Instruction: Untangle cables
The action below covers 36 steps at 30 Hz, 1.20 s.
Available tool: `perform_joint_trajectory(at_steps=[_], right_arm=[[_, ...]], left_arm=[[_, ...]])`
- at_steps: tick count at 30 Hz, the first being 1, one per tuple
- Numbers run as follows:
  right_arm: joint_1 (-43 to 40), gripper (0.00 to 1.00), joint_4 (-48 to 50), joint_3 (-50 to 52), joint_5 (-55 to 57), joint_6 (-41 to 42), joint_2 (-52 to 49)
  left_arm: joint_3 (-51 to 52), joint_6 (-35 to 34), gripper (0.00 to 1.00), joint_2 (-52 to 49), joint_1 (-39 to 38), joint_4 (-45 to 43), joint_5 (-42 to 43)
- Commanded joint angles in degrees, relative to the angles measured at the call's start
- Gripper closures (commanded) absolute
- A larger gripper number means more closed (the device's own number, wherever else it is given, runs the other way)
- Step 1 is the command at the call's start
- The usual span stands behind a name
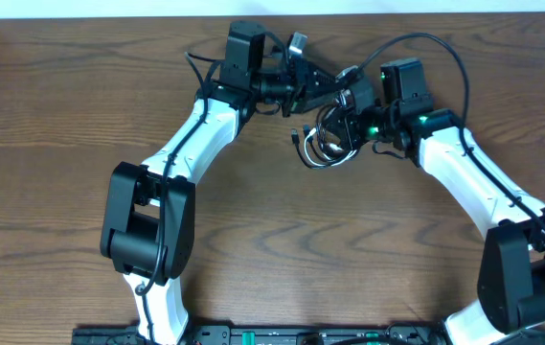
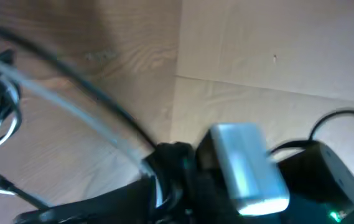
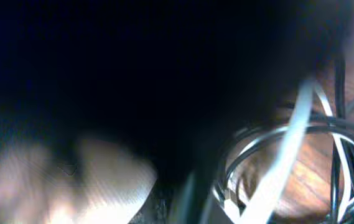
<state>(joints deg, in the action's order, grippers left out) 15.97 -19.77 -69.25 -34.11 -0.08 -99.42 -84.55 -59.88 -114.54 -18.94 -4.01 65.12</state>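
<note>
Left arm [image 1: 195, 134] and right arm [image 1: 464, 172] angle inward above cables [image 1: 325, 146] — right tool [image 1: 355, 123] closed, left tool [image 1: 347, 88] unclear.

The brown table top [image 1: 282, 249] is smooth wood grain with a low satin sheen. The white arm shells [image 1: 191, 144] are glossy plastic, and the black joint housings [image 1: 147, 225] at the near edge are matt plastic. The thin black cord [image 3: 326, 127] and thin white cord [image 3: 280, 168] have smooth plastic sheaths. The silvery rectangular plug end [image 2: 248, 168] looks like satin-finished metal.
</note>
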Motion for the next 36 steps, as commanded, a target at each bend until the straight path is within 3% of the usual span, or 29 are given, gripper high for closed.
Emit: perform_joint_trajectory(at_steps=[1,2,4,14,20,24,33,36], right_arm=[[-1.27,0.99,0.26,-0.55,-1.07,5.55,6.67],[-1.40,0.99,0.24,-0.55,-1.05,6.54,8.31],[-1.75,0.99,0.22,-0.55,-1.03,8.50,11.08],[-2.71,0.99,-1.14,-0.55,-3.30,13.97,18.18],[-3.10,0.99,-2.56,-0.55,-4.07,14.91,18.08],[-3.23,0.99,-2.36,-0.55,-6.58,15.08,18.08],[-3.63,0.99,-2.34,-0.55,-7.02,15.08,18.08],[-3.76,0.99,-2.29,-0.55,-7.04,15.08,18.08]], left_arm=[[0.11,8.79,0.38,2.03,0.39,2.84,-4.72],[0.11,11.08,0.27,2.03,0.39,4.35,-6.21],[0.11,15.04,0.17,2.03,0.39,6.51,-8.13],[0.11,29.38,0.06,2.03,0.39,16.00,-13.53],[0.11,40.11,0.06,2.03,0.39,18.14,-12.13],[0.11,47.39,0.06,1.90,0.00,18.18,-6.58],[0.11,52.74,0.12,1.27,-3.43,19.19,-5.22],[0.11,52.78,0.15,0.85,-4.20,21.59,-10.97]])
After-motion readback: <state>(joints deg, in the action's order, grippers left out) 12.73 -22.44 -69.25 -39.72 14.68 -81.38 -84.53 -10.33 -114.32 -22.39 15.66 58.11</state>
